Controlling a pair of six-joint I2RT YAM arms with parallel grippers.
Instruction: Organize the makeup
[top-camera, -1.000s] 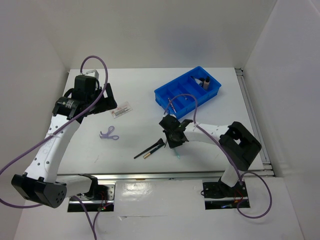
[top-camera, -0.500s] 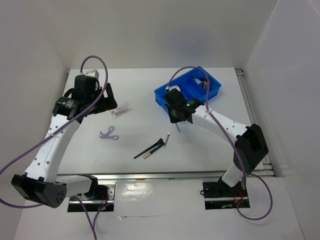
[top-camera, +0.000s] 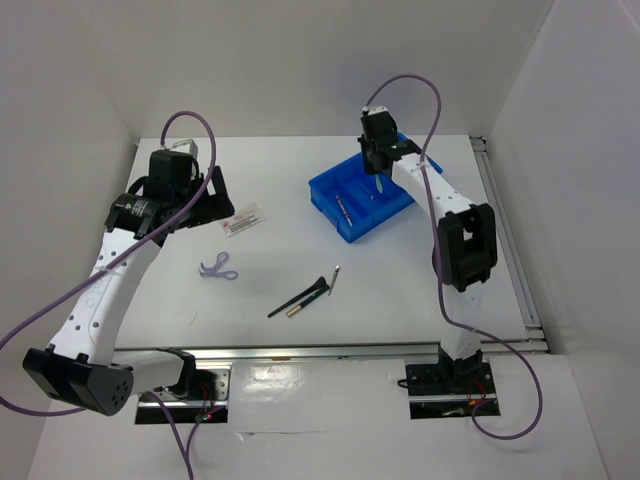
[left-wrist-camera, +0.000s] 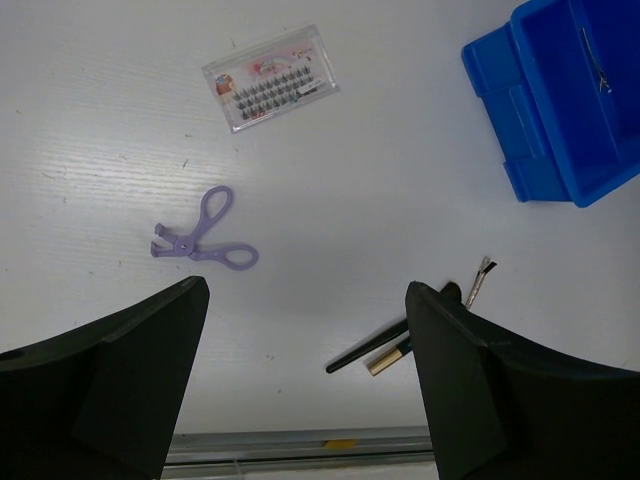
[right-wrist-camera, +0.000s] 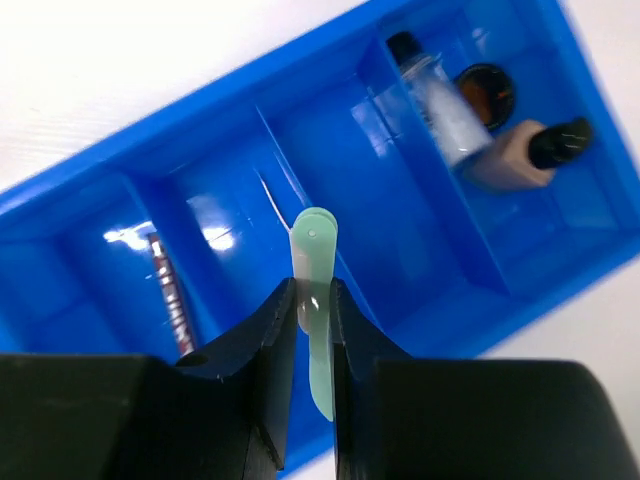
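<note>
right pincer (right-wrist-camera: 313, 300) clamps the teal tool (right-wrist-camera: 313, 240) above the blue tray (top-camera: 345, 228) near the surface's far right corner; released askew, it could straddle a divider. left pincer (left-wrist-camera: 305, 290) gapes empty.

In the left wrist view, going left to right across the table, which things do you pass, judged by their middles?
lilac scissors → clear lash card → black brushes → thin short tool → blue tray

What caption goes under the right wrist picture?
Right gripper holding the teal tool over the blue tray.
</note>
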